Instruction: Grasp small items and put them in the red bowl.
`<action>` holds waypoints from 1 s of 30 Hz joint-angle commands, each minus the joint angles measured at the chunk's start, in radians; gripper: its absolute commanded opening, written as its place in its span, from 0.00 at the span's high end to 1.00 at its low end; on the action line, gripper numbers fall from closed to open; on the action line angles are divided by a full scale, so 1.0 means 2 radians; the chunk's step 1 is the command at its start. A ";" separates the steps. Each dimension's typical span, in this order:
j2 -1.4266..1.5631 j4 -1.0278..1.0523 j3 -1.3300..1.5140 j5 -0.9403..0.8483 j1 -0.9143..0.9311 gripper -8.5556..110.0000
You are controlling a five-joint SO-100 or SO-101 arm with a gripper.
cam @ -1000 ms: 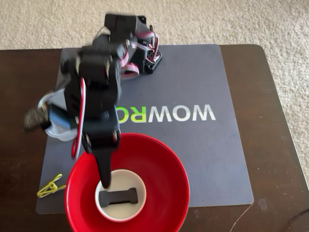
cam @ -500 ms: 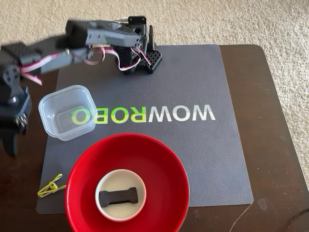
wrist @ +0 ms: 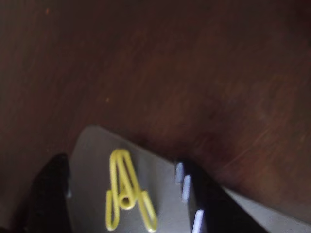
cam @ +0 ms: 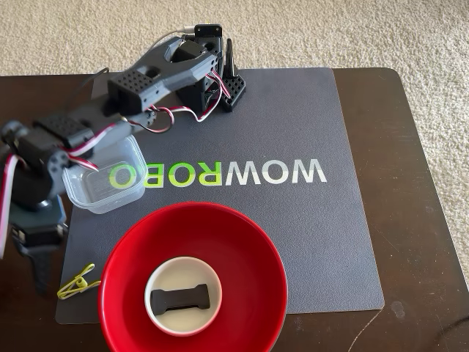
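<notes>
The claw (wrist: pixel 124 204) hangs over the near left corner of the grey mat (cam: pixel 293 220), at the left edge of the dark wooden table (cam: pixel 410 147). In the wrist view its two dark fingers stand well apart, one at the lower left and one (wrist: pixel 209 204) at the lower right, with the yellow-green clothespin (wrist: pixel 127 194) lying flat on the mat between them. Neither finger touches the clothespin, and the claw holds nothing. In the fixed view the claw (cam: pixel 40 260) sits low at the left side of the table, just beside the clothespin (cam: pixel 78 282), which lies on the mat's near left corner.

The red bowl (cam: pixel 242 249) stands at the near edge of the table, on the mat's front part. Inside it sits the small white bowl (cam: pixel 183 273), upright, and the black clip (cam: pixel 181 298) lies flat in the white bowl. The clear square tub (cam: pixel 110 183) stands upright on the left part of the mat, beyond the red bowl, partly covered by the arm (cam: pixel 146 81) that reaches across from its base at the far edge of the mat.
</notes>
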 commanded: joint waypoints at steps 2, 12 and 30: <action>0.001 0.048 -0.020 -0.047 -0.039 0.69; 0.001 0.087 -0.020 -0.130 -0.040 0.71; -0.003 0.092 -0.020 -0.148 0.008 0.84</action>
